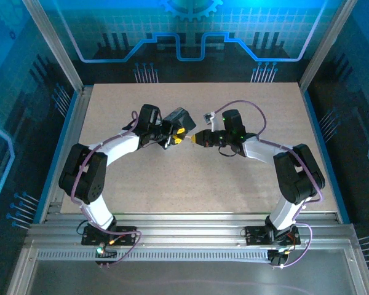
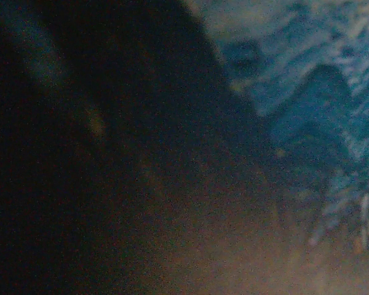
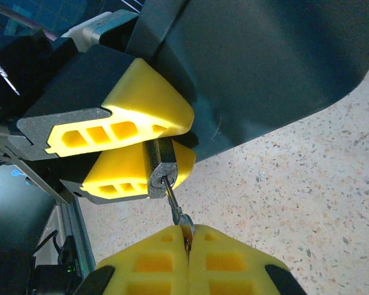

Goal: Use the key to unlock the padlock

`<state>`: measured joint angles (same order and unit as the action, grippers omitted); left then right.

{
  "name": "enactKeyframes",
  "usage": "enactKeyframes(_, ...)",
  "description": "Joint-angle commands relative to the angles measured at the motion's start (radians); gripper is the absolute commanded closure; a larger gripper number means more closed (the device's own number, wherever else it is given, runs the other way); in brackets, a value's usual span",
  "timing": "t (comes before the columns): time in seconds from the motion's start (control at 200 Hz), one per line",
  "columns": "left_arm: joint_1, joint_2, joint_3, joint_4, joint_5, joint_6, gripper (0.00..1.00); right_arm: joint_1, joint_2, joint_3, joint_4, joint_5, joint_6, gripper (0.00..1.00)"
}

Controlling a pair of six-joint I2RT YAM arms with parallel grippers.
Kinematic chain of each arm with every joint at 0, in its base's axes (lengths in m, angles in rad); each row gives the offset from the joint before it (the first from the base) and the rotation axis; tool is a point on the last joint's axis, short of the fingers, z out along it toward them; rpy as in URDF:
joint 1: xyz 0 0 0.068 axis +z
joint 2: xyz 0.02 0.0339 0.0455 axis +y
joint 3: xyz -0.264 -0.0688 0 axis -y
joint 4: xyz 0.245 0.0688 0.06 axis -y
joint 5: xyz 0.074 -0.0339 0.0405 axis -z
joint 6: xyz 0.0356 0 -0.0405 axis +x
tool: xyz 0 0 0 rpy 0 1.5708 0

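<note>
The padlock (image 3: 161,169), small and dark with a grey keyhole face, is pinched between the yellow fingers (image 3: 141,104) of my left gripper (image 3: 166,147), which is shut on it. The thin silvery key (image 3: 175,201) has its tip in the keyhole. Its bow is clamped between the yellow pads of my right gripper (image 3: 188,238), shut on it. In the top view, the left gripper (image 1: 178,136) and the right gripper (image 1: 195,139) meet tip to tip over the middle of the table. The shackle is hidden.
A dark box with a blue swirl picture (image 1: 177,117) sits right behind the left gripper and looms as a dark slab (image 3: 264,61) in the right wrist view. Its blurred pattern (image 2: 307,110) is close to the left wrist camera. Speckled tabletop (image 3: 307,184) lies below.
</note>
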<state>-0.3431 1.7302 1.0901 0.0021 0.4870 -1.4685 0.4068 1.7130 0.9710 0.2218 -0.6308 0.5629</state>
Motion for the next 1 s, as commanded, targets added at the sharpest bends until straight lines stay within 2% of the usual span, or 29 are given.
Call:
enactKeyframes(0.0, -0.002, -0.032, 0.005, -0.020, 0.000, -0.025, 1.00, 0.017, -0.031, -0.018, 0.070, 0.004, 0.026, 1.00)
enactKeyframes(0.995, -0.005, -0.031, -0.013, 0.032, 0.018, -0.055, 1.00, 0.109, 0.056, 0.064, 0.141, -0.017, 0.050, 1.00)
